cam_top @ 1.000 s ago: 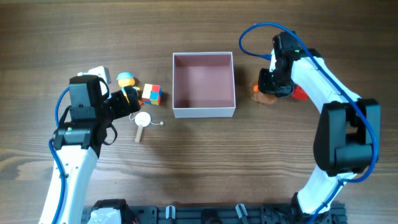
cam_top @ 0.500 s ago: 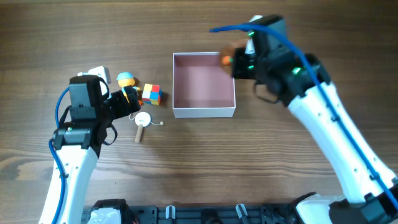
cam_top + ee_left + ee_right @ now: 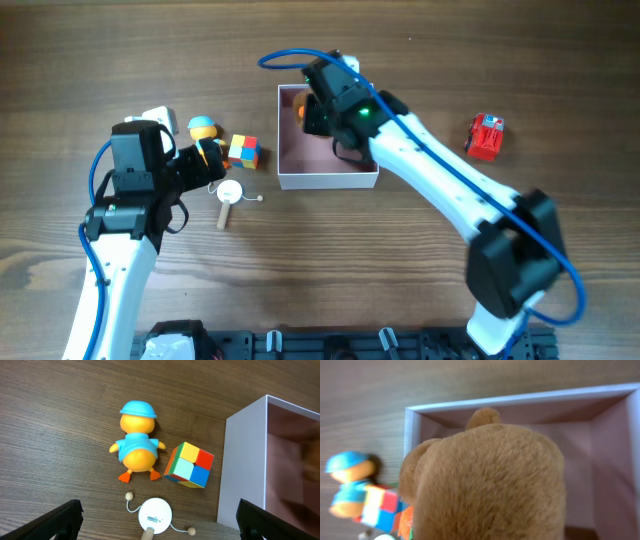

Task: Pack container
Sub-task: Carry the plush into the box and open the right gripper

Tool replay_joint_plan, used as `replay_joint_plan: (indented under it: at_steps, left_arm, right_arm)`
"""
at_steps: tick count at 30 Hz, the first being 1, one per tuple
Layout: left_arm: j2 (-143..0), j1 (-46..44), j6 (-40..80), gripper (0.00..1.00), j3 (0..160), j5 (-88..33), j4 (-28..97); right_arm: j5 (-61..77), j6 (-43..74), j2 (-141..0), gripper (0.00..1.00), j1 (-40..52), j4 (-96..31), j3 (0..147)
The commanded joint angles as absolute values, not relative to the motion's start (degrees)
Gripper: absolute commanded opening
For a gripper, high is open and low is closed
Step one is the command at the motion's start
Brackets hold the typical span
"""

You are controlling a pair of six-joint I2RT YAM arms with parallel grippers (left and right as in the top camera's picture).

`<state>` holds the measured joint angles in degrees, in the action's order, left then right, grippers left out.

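The container, a white-walled square box with a pink inside, stands at the table's middle. My right gripper hangs over its back left corner, shut on a brown plush toy with an orange part. The plush fills the right wrist view and hides the fingers; the container's far wall shows behind it. My left gripper is open and empty, high above the table near a white rattle drum. A duck toy with a blue hat and a colour cube lie just beyond it, left of the container.
A red toy lies on the table to the right of the container. A small white object sits behind the left arm. The duck, cube and rattle drum cluster close to the container's left wall.
My right gripper has lifted the brown plush from the table right of the container and carried it left, to over the container's back left corner. The red toy is now uncovered. The left arm has not moved.
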<state>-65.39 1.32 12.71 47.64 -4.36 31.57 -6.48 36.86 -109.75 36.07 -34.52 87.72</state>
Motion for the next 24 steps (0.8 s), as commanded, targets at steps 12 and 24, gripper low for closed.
replay_joint_plan:
  at_steps: [12,24]
  left_arm:
    - [-65.69,1.67,11.53,1.00,48.75,-4.21,31.57]
    - [-65.69,1.67,11.53,1.00,48.75,-4.21,31.57]
  right_arm:
    - [-1.69,37.28,-120.53,0.36,36.21,-28.03,87.48]
    - [0.08,28.56,-117.16,0.70,36.21,-28.84,87.55]
